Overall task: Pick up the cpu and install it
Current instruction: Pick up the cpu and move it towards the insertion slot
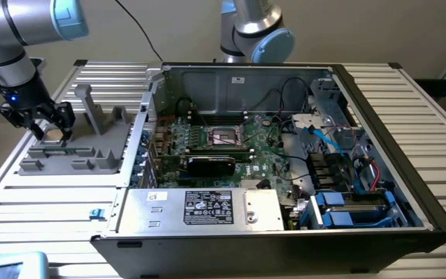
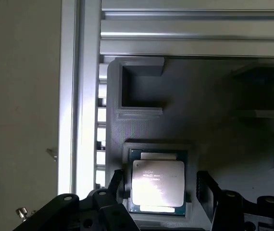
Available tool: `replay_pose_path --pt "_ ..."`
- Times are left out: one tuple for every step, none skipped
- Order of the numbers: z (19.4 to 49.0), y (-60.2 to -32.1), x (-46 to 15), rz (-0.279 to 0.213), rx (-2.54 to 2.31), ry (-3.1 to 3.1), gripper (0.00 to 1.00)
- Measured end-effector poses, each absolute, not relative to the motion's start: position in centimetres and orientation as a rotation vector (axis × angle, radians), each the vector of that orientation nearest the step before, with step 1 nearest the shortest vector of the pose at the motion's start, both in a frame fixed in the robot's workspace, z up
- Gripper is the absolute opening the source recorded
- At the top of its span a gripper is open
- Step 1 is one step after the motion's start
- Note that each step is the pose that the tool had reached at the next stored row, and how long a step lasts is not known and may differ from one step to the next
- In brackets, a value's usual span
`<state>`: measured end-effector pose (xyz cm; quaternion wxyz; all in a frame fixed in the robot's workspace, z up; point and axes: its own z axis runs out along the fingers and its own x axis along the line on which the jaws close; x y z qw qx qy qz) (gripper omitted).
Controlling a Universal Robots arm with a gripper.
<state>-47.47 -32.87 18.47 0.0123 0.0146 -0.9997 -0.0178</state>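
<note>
Gripper (image 1: 50, 135): released and spread wide. Its fingers (image 2: 118, 184) stand on either side of the cpu's two opposite edges, and a thin gap shows on one side.
Cpu (image 2: 157, 185): lies flat with its metal top up, seated in a square recess near the outer edge of the grey fixture (image 1: 83, 158).
Recess edge: a narrow rim of wall surrounds the chip.
Upright post (image 1: 83, 104): rises from the fixture, on the case side of the gripper.
Slatted table (image 1: 45, 203): bare slats run beyond the fixture's outer edge.
Computer case (image 1: 409, 192): stands just beside the fixture, with its side open.
Socket (image 1: 225, 136): inside the case, well apart from the fixture.
</note>
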Motion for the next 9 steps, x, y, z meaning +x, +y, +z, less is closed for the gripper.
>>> replay_pose_path --pt "18.47 -32.87 -47.47 -0.056 0.045 -3.116 0.71" --pt "18.46 -32.87 -47.47 -0.055 0.045 -3.116 0.71" --pt "18.47 -32.87 -47.47 -0.055 0.045 -3.115 0.71" --pt "18.46 -32.87 -47.47 -0.056 0.045 -3.115 0.71" --pt "18.45 -32.87 -47.48 -0.056 0.045 -3.114 0.71" --pt "18.45 -32.86 -47.48 -0.056 0.044 -3.113 0.71" --pt "18.44 -32.86 -47.47 -0.056 0.044 -3.112 0.71" --pt "18.45 -32.87 -47.47 -0.055 0.044 -3.11 0.71" --pt "18.45 -32.87 -47.48 -0.055 0.044 -3.109 0.71"
